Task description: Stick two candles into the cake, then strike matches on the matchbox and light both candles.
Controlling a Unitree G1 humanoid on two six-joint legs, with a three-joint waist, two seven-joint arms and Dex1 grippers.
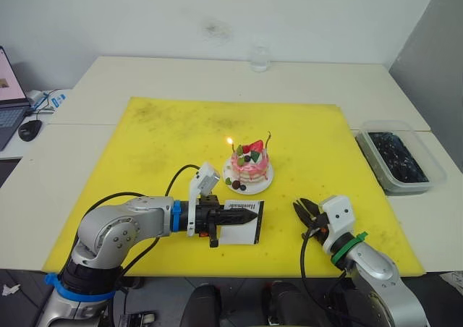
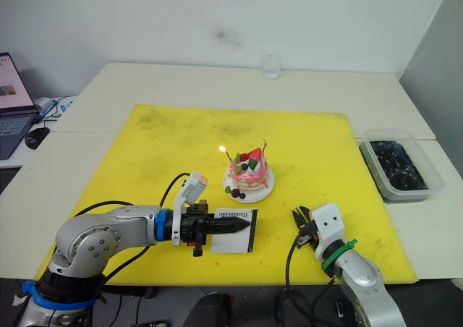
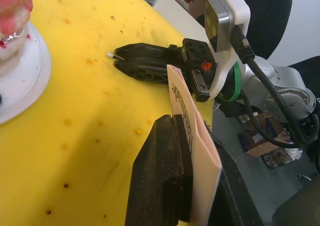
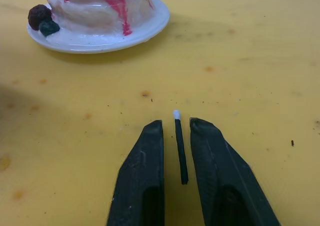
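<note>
**A:** Where's your cake?

**B:** The cake (image 1: 249,164) sits on its white plate (image 1: 264,183) near the middle of the yellow mat (image 1: 152,146). Two candles stand in it. The candle on the robot's left (image 1: 231,147) carries a small flame; the candle on the right (image 1: 268,139) shows none.

**A:** And your left gripper?

**B:** The left gripper (image 1: 235,216) lies low over the mat, just in front of the plate, its fingers (image 3: 160,176) clamped on the matchbox (image 1: 246,222). From the wrist camera you see the box standing on edge between them, lettering facing out.

**A:** Right side?

**B:** Your right gripper (image 4: 176,136) is near the front of the mat, to the right of the matchbox and apart from it, pointing toward the cake. One match (image 4: 180,147) lies between its fingers (image 4: 145,181), white tip forward, slim gaps showing on either side. You cannot tell from these views whether it is actually gripped or just lying there.

**A:** Anything else around?

**B:** A clear bin of dark contents (image 1: 396,155) off the mat's right edge, a glass (image 1: 260,58) at the far table edge, a laptop (image 1: 9,99) at far left.
</note>
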